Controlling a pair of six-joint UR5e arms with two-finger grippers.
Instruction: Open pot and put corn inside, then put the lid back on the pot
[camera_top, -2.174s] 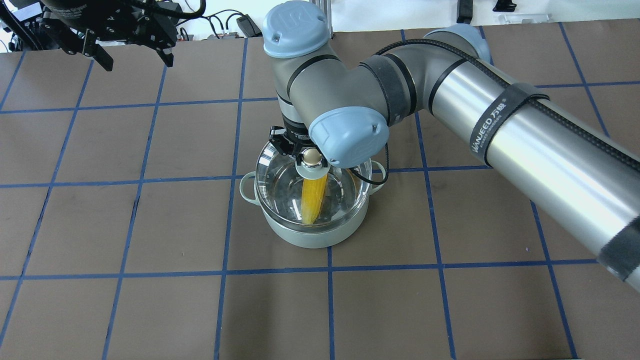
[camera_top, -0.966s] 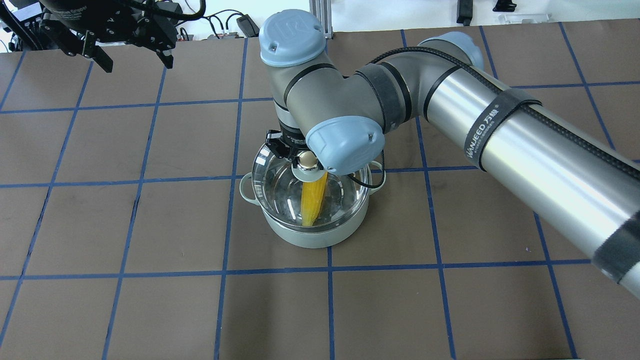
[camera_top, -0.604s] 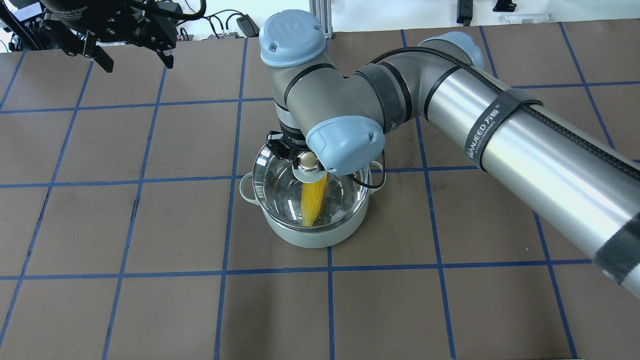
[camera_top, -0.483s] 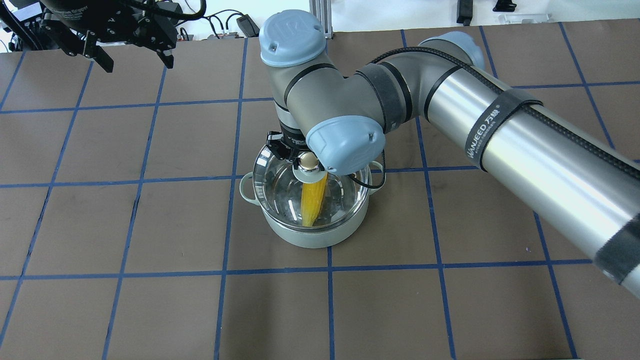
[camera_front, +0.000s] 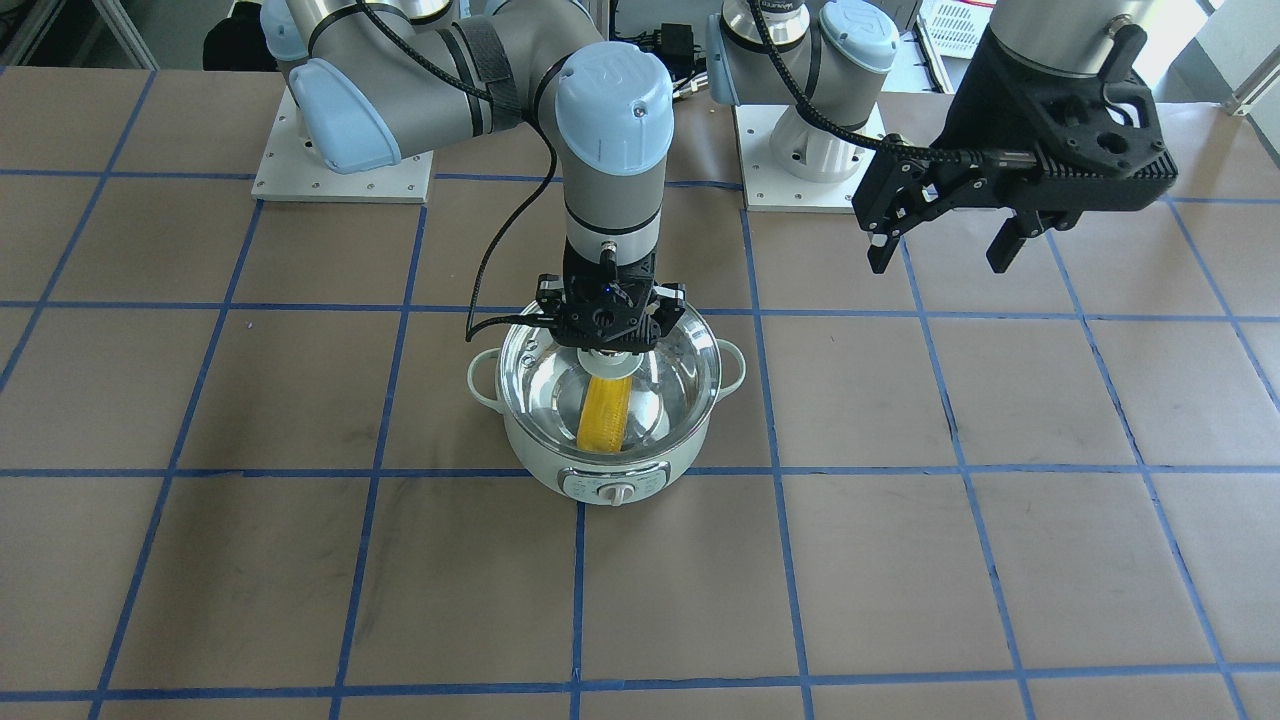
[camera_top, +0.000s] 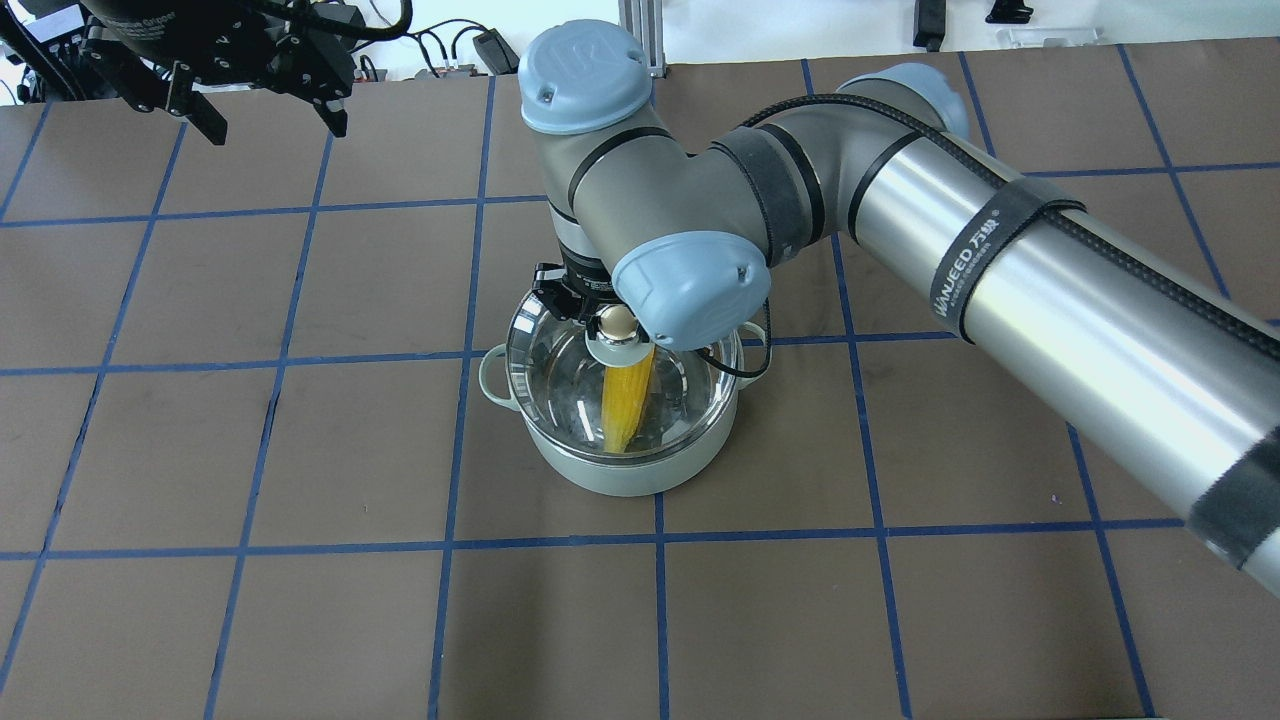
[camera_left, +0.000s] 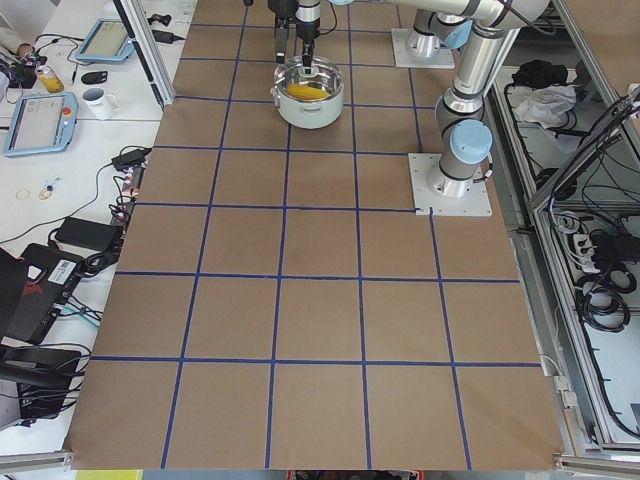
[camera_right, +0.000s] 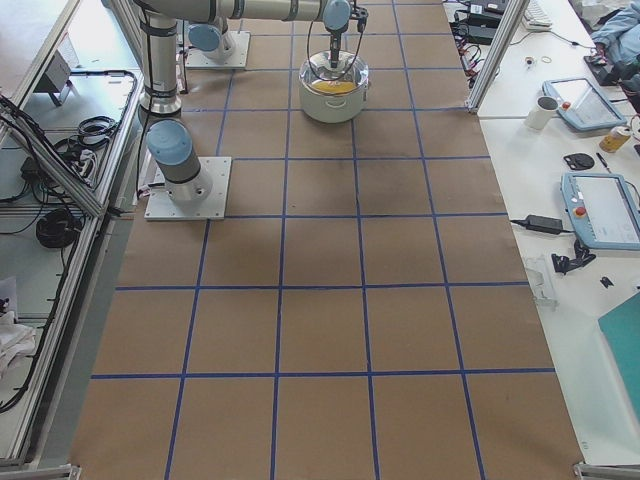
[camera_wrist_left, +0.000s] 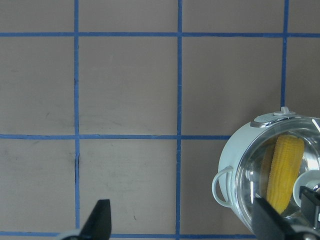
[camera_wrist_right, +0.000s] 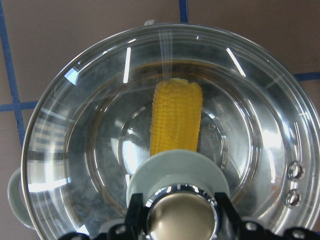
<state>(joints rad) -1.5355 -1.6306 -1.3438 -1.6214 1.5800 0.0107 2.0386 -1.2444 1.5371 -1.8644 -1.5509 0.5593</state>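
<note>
While the right end effector (camera_wrist_right: 182, 219) points straight down, its two black fingers (camera_wrist_right: 134, 217) sit against either side of the gold knob (camera_top: 618, 320), gripping the lid (camera_wrist_right: 177, 167) at the bottom centre of the right wrist frame. The glass lid appears to rest level on the rim of the mint-green pot (camera_front: 545, 450), directly beneath the wrist. Through the glass, the corn (camera_wrist_right: 176, 117) lies inside the pot, its long axis running from the knob toward the top of that frame. Judged from this, the coming move is a release and a straight lift. The left end effector (camera_top: 277, 125) hangs spread and empty at the upper left of the overhead frame, well apart, above the brown table (camera_top: 300, 620).
</note>
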